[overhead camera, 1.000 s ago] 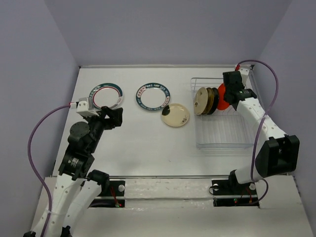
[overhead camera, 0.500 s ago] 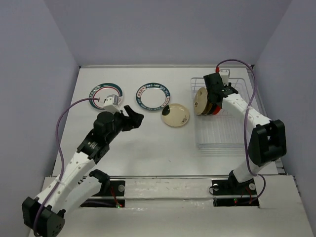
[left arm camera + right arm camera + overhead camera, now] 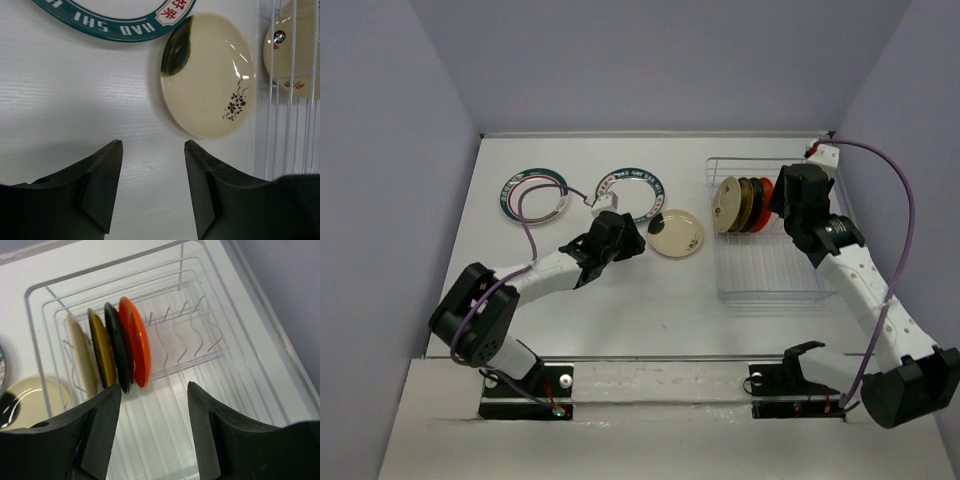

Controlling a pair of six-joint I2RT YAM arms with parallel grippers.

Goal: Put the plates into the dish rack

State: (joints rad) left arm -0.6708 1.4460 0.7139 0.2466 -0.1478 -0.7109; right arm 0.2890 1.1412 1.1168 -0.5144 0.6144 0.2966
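The white wire dish rack [image 3: 770, 288] stands at the right, and a cream plate [image 3: 82, 360], an amber one [image 3: 102, 352], a black one [image 3: 117, 347] and an orange one [image 3: 136, 345] stand on edge in it. My right gripper [image 3: 154, 387] hangs open and empty over the rack's tray, just in front of the orange plate [image 3: 764, 205]. On the table lie two green-rimmed plates [image 3: 508, 192] [image 3: 629, 194] and a cream plate with a dark green patch [image 3: 207, 75]. My left gripper [image 3: 152, 145] is open and empty, just short of that plate's near-left edge [image 3: 676, 233].
Free upright tines [image 3: 185, 340] fill the rack to the right of the orange plate. A purple cable [image 3: 525, 215] from the left arm loops over the left green-rimmed plate. Grey walls close in the table on three sides.
My right gripper has let go of the orange plate, now standing in the rack, and drawn back. My left arm has swung right from the left green-rimmed plate to the cream one, its jaws narrowing.
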